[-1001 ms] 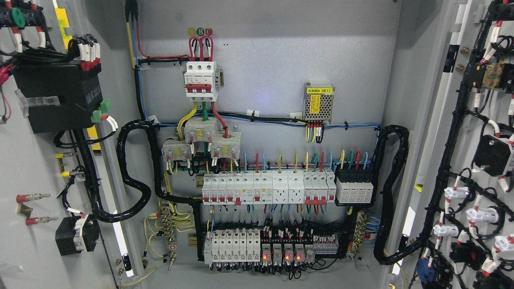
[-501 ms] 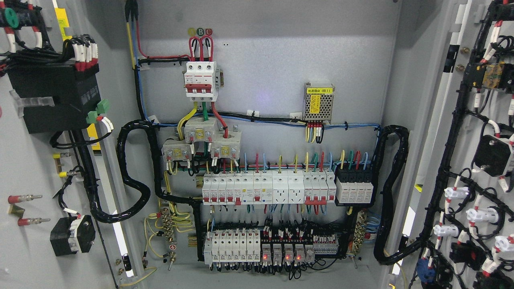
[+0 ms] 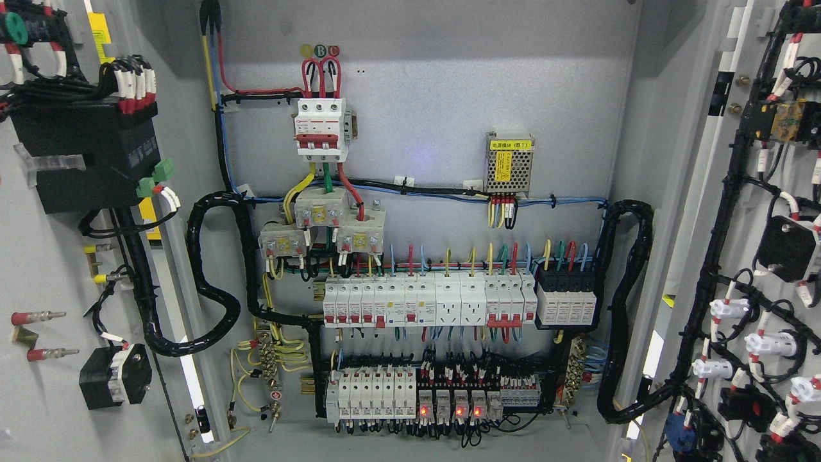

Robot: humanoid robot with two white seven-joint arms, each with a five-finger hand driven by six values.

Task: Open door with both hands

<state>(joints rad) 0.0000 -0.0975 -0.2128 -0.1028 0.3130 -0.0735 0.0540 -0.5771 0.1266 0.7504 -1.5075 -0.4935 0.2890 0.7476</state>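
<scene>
- Across the whole head view: grey steel cabinet interior [image 3: 436, 96], both doors swung open. Left door [image 3: 38, 410] fills the 9 o'clock edge, right door [image 3: 763, 192] the 3 o'clock edge, inner faces toward the camera.
- Neither robot hand nor arm is in frame, so I can't tell how either is set.
- Readable marks: round stickers [image 3: 319, 51] at 12 o'clock, yellow, green "B", red "C"; first letter too faint to read. Yellow label on the perforated metal power supply [image 3: 508, 163] at 1 o'clock has print ending "(B1)", rest too small.
- Three-pole red/white main breaker [image 3: 321, 128] sits below the stickers, fed by red looped wires; yellow, green and red leads drop to three pale blocks [image 3: 321, 224].
- Centre row: white breakers [image 3: 430, 301] with red toggles, two socket modules among them, black module [image 3: 566, 298] at its right end.
- 6 o'clock row: small white breakers and relays [image 3: 449, 398], three red LEDs lit.
- Black corrugated conduit [image 3: 211, 282] loops from the left door to the backplate; a second loop [image 3: 625, 308] runs at 4 o'clock.
- Left door carries a black box [image 3: 83, 154] with green plugs; right door carries white lamp backs [image 3: 766, 343] and black harness.
</scene>
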